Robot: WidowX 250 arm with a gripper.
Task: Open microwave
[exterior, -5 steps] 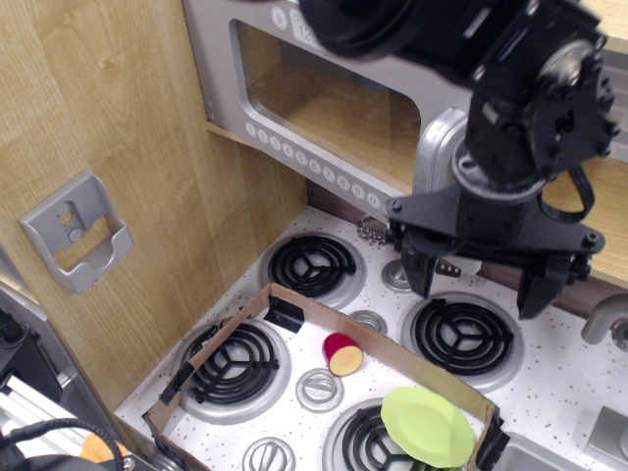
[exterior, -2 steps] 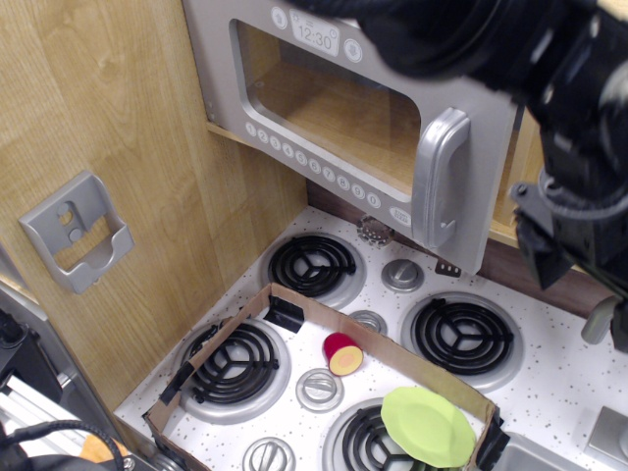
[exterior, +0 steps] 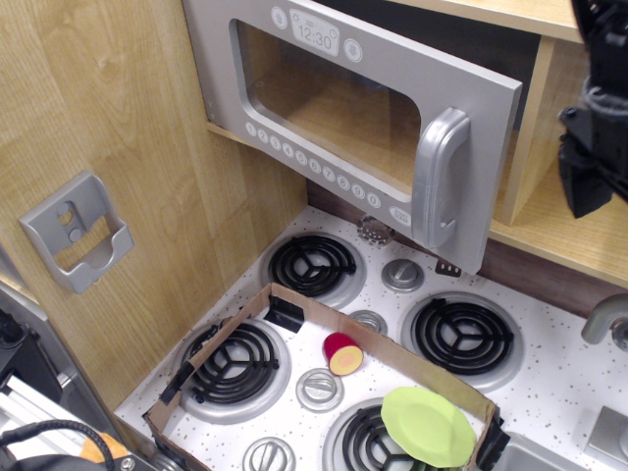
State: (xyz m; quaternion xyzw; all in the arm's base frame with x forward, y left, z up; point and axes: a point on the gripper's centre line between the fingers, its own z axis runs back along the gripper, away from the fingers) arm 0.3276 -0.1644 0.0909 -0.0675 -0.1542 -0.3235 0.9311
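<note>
Since a second ago the arm has swung off to the right, away from the stove and the door handle, so that only a black part of the gripper (exterior: pixel 593 147) shows at the right edge; whether its fingers are apart or together cannot be told. Nearest the camera, a shallow cardboard tray (exterior: pixel 235 320) sits on the white speckled stovetop (exterior: pixel 549 392), and on or in it lie a lime-green plate (exterior: pixel 428 426) over the front right burner and a small red and yellow toy piece (exterior: pixel 342 353) between the burners. Four black coil burners and several round silver knobs are set into the stovetop, the back left burner (exterior: pixel 313 266) and the back right burner (exterior: pixel 462 336) lying beyond the tray. On the wooden side wall at the left hangs a grey plastic holder (exterior: pixel 77 231). Farther back and above the stove, the microwave (exterior: pixel 353 108) stands with its door swung outward from its left side, the thick grey handle (exterior: pixel 438 177) at the free right edge, a row of round white buttons along the bottom and a clock reading 12:30 at the top. Behind the door's right edge the wooden interior (exterior: pixel 554 221) is exposed.
</note>
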